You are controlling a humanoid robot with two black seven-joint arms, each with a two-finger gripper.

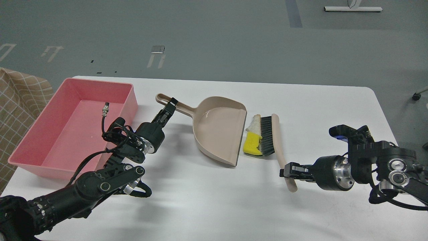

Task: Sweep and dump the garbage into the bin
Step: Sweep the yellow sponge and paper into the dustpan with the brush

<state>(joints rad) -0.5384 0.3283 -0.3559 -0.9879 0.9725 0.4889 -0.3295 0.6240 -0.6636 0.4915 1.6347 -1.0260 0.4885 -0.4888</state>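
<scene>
The garbage lies at the open lip of the beige dustpan point(219, 129): the white bread wedge point(254, 124) and below it the yellow sponge chunk point(251, 145). The dark bristles of the beige brush point(271, 134) press against both pieces from the right. My right gripper point(288, 172) is shut on the brush handle's near end. My left gripper point(170, 106) is shut on the dustpan handle. The pink bin point(72, 125) stands at the table's left, empty.
The white table point(314, 100) ends at a rounded corner at the far right. A checked cloth point(18, 103) lies beyond the bin at the left edge. A cable with a metal plug point(106, 109) rises from my left arm over the bin.
</scene>
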